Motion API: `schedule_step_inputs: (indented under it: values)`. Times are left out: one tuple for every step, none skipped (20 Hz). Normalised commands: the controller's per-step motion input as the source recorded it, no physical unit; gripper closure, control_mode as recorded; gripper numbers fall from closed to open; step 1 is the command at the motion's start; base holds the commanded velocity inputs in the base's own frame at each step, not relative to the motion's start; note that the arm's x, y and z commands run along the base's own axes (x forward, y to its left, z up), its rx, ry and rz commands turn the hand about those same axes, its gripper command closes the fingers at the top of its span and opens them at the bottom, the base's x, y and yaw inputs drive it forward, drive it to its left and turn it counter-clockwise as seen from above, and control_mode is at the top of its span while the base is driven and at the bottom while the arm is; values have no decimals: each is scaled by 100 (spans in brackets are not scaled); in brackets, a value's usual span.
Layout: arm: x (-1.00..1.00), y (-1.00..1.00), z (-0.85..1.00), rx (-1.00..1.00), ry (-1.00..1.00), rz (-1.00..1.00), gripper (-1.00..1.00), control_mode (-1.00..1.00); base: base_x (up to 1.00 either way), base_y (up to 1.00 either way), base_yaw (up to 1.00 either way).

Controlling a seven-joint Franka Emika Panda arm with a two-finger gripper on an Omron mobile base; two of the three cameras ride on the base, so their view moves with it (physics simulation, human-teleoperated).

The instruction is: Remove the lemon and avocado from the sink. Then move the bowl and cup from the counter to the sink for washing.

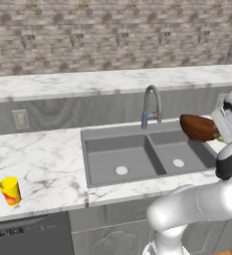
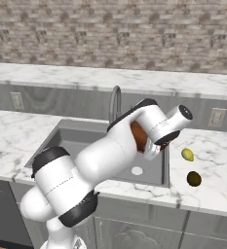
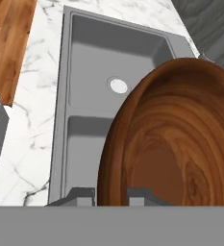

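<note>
The gripper [image 3: 111, 194] is clamped on the rim of the bowl [image 1: 199, 127], one fingertip on each side of the wooden wall, as the hand view shows. The bowl hangs tilted in the air, over the right edge of the sink [image 1: 137, 154], above the right basin and near the faucet [image 1: 151, 104]. Both basins look bare apart from their white drains.

The lemon [image 2: 187, 154] and the avocado [image 2: 194, 178] lie on the counter [image 2: 207, 160] to the right of the sink, the avocado nearer the front edge, so the fruit half of the job looks done. The cup [image 1: 10, 191] stands upright on the counter far to the left, near the front edge, well apart from the sink.

The step in hand seems to be carrying the bowl into a basin. To do it well, I would bring the bowl further left until its whole width sits inside the basin walls, keeping it clear of the faucet's spout and of the divider between the basins. Then lower it slowly, levelling it so the base meets the basin floor first. Release only once it rests there; a rim grip on a tilted bowl could let it swing or slip if opened too high.
</note>
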Motion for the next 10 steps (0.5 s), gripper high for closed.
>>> schedule_step_inputs:
  values:
    - [6, 0, -18, 0, 0, 3, 100, -100, 0, 0, 0]
    - [8, 1, -18, 0, 0, 3, 100, -100, 0, 0, 0]
    - [9, 1, -19, 0, 0, 2, 100, -100, 0, 0, 0]
    - [10, 0, -19, 0, 0, 2, 100, -100, 0, 0, 0]
    - [10, 0, -19, 0, 0, 2, 100, -100, 0, 0, 0]
    - [10, 0, -18, 0, 0, 2, 100, -100, 0, 0, 0]
    - [10, 0, -17, 0, 0, 2, 100, -100, 0, 0, 0]
    - [8, 1, -17, 0, 0, 2, 100, -100, 0, 0, 0]
    - [9, 2, -16, 0, 0, 2, 100, -100, 0, 0, 0]
    - [10, 3, -18, 0, 0, 2, 100, -100, 0, 0, 0]
